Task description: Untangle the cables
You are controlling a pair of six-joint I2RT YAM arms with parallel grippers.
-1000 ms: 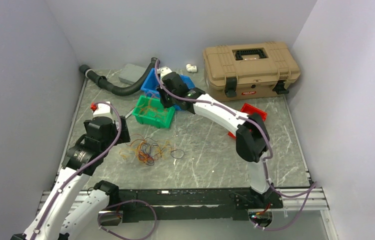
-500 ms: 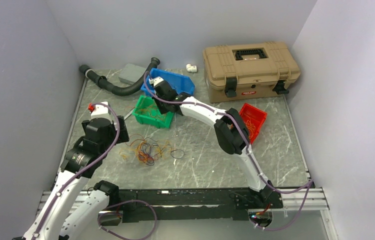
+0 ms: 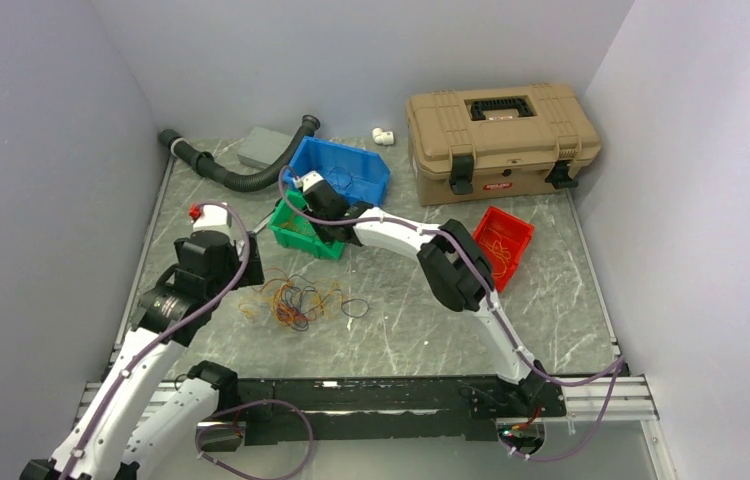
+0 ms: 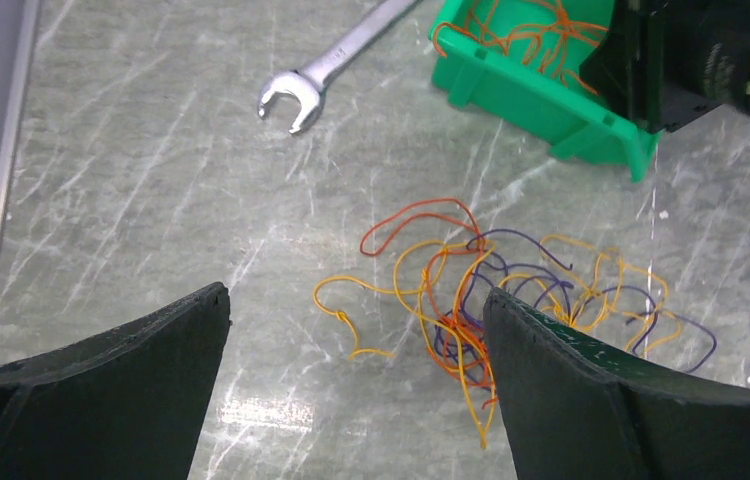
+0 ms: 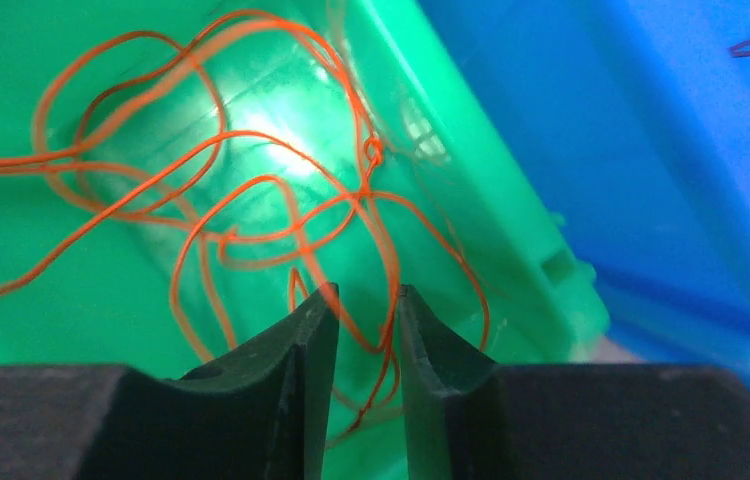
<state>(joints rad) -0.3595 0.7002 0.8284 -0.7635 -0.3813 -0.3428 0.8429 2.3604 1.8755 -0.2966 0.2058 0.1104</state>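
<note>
Your left gripper hangs spread wide above the table, holding nothing. The cable tangle lies just under it, bunched by the right finger, which hides some loops. Farther out, your right gripper sits in the green bin, jaws nearly closed, with orange cables threading the gap. Can't tell if they're pinched.

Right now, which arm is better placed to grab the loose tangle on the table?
Left. The left gripper, open, hangs over the tangle; the right gripper is down in the green bin.

Overhead plus wrist close-ups; common green bin
</note>
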